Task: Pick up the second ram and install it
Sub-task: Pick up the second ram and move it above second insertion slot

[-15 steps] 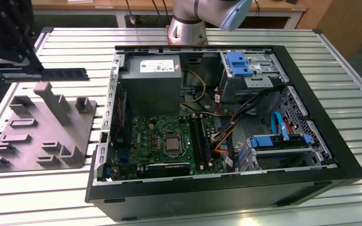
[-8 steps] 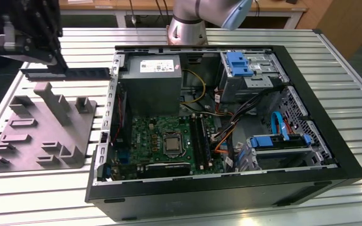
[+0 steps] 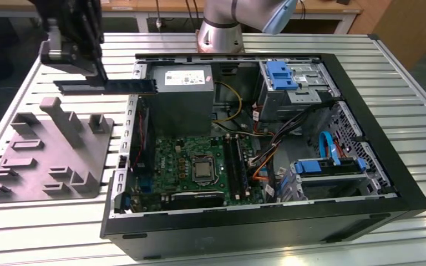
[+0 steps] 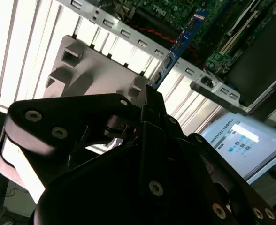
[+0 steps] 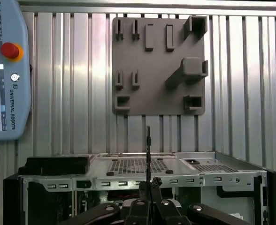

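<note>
The second ram (image 3: 106, 85) is a long dark stick held level in the air, above the table between the grey holder plate (image 3: 42, 149) and the open computer case (image 3: 390, 183). My gripper (image 3: 97, 76) is shut on it from above, near its middle. One end of the stick reaches the case's wall beside the grey power-supply box (image 3: 184, 94). In the second wrist view the ram (image 4: 175, 47) juts out past the gripper (image 4: 152, 96) as a blue strip. In the first wrist view the ram (image 5: 148, 150) is edge-on above the gripper (image 5: 149, 183). The motherboard's black memory slots (image 3: 235, 160) lie lower in the case.
The grey holder plate (image 5: 159, 65) with raised blocks and slots lies on the slatted metal table (image 3: 390, 61). Inside the case are the green motherboard (image 3: 191, 160), cables and blue drive brackets (image 3: 281, 75). A teach pendant (image 5: 6, 70) lies on the table. The arm's base (image 3: 221, 30) stands behind the case.
</note>
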`<state>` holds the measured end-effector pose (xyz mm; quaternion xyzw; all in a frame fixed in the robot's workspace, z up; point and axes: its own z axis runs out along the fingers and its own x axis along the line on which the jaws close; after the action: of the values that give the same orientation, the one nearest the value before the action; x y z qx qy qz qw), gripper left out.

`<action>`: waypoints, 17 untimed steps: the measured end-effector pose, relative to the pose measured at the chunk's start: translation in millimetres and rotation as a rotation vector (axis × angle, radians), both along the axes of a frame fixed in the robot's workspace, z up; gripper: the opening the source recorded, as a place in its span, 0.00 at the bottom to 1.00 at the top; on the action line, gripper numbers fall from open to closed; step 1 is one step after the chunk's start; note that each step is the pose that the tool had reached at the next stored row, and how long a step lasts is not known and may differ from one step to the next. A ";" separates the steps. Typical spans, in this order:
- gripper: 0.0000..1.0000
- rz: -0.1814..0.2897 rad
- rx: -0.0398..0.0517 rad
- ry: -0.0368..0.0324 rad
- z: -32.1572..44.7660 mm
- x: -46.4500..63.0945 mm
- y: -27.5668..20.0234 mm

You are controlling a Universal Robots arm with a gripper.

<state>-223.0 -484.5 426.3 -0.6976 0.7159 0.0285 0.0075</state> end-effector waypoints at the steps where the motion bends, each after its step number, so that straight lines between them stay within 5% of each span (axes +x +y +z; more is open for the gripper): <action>1: 0.11 0.000 0.0000 0.0001 0.0 4.5 0.0; 17: 0.11 0.000 0.0001 0.0014 -2.3 77.0 -0.2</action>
<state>-146.1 -484.7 424.0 -0.6976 0.7159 0.0290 0.0070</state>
